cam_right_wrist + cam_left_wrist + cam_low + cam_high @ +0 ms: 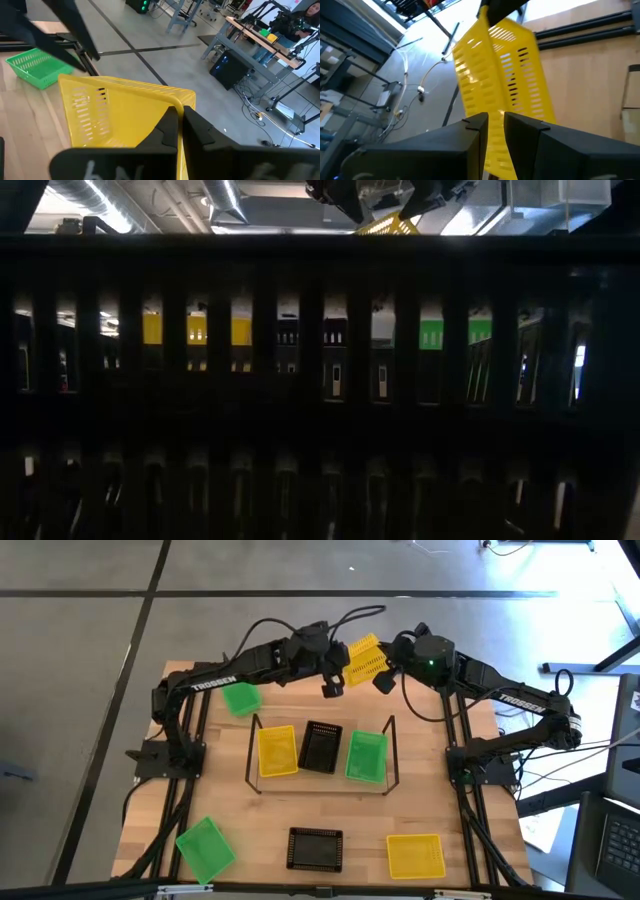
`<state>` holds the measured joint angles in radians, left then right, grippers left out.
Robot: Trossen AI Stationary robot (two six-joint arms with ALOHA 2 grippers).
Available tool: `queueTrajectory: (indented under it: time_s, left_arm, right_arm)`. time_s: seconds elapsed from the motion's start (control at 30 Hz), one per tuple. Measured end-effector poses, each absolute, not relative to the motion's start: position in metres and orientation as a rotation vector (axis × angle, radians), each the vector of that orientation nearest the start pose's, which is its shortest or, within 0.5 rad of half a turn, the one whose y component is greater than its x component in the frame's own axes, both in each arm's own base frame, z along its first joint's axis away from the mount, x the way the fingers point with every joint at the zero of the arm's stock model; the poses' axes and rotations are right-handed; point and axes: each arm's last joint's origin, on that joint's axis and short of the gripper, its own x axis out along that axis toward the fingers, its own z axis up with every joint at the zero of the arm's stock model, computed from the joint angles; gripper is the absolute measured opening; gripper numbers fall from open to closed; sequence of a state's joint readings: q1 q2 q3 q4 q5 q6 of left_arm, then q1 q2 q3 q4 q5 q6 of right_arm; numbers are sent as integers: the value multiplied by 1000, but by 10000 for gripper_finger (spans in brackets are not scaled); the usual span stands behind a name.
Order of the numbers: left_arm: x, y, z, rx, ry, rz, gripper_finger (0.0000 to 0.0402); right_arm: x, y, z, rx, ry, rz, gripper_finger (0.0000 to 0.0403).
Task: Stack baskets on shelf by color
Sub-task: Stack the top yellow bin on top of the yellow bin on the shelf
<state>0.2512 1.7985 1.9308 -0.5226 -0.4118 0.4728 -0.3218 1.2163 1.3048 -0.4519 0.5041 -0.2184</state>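
Observation:
A yellow basket point(364, 658) hangs in the air over the table's far edge, tilted, between both grippers. My left gripper point(338, 666) point(495, 120) is part open at its left end and my right gripper point(384, 672) point(180, 111) is shut on its right end. The shelf point(322, 783) stands mid-table and carries a yellow basket point(277, 751), a black basket point(321, 747) and a green basket point(366, 756) side by side on their bottoms. In the low view the held basket point(390, 224) shows only at the top edge. My left gripper holds its two fingers part open at the yellow basket's perforated wall point(495, 107), coming from the table's left side. The basket is lifted clear and stands tilted beyond the fingers. Its far end is in the other gripper. My right gripper pinches the yellow basket's rim at a corner point(181, 100) between its two fingers, coming from the table's right side. The basket is clear of the table and tilted, its open side turned toward this wrist camera.
Loose on the table lie a green basket point(240, 697) at far left, and near the front edge a green basket point(206, 847), a black basket point(316, 848) and a yellow basket point(415, 855). A dark perforated wall point(320, 400) blocks most of the low view.

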Motion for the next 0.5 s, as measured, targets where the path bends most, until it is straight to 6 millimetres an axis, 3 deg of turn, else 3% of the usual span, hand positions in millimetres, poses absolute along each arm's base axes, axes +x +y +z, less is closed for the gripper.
queueTrajectory:
  time_s: [0.5]
  left_arm:
    - [398,110,403,491,578,537,55]
  right_arm:
    - [237,-94,400,-238,459,-774,0]
